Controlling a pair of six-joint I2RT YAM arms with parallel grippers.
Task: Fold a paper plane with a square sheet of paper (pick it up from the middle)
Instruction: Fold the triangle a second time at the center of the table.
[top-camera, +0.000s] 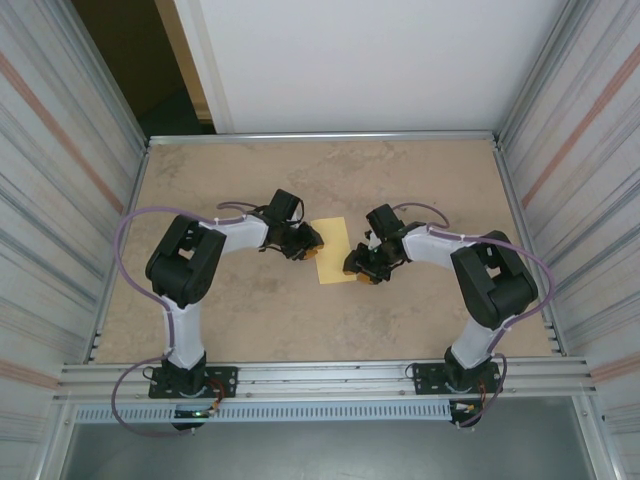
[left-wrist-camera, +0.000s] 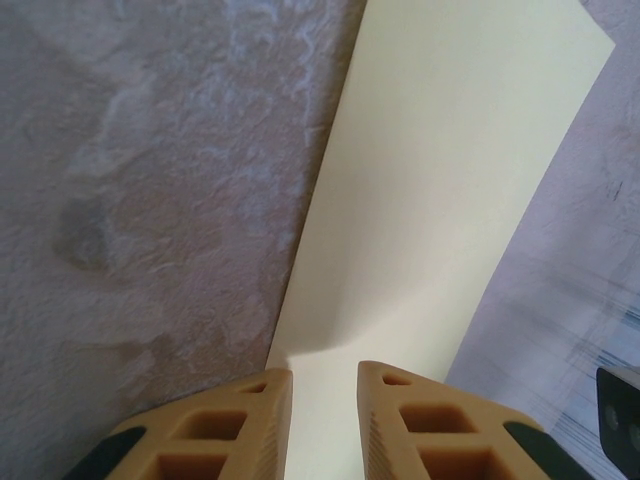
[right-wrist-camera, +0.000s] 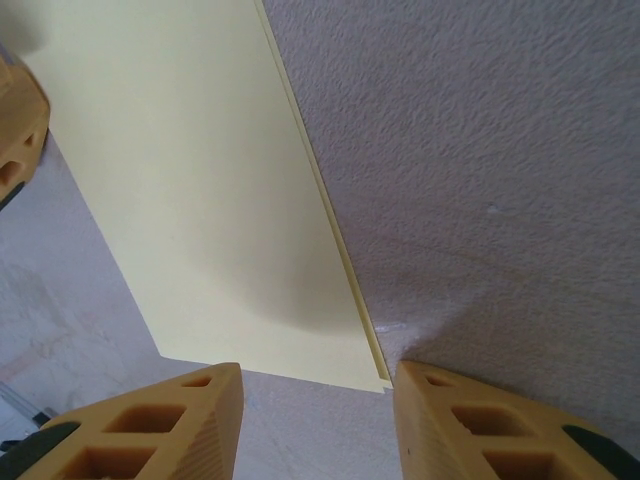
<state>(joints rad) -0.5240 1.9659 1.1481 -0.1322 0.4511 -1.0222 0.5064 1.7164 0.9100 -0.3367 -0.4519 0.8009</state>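
The square sheet of paper (top-camera: 332, 250) is pale yellow and lies flat mid-table, folded into a narrow two-layer rectangle. A paper plane is out of view. My left gripper (top-camera: 308, 243) is near the middle of the sheet's left long edge. In the left wrist view the sheet (left-wrist-camera: 440, 200) runs under and between the fingers of this gripper (left-wrist-camera: 325, 385), which stand a narrow gap apart. My right gripper (top-camera: 358, 268) is at the near right end. Its wrist view shows it (right-wrist-camera: 318, 385) open wide, straddling the near corner of the sheet (right-wrist-camera: 200, 200). One left fingertip (right-wrist-camera: 20, 120) shows there too.
The tan table (top-camera: 400, 180) is walled by ribbed panels on both sides, and a metal rail (top-camera: 330, 375) runs along the near edge. Bare tabletop stretches behind and in front of the sheet.
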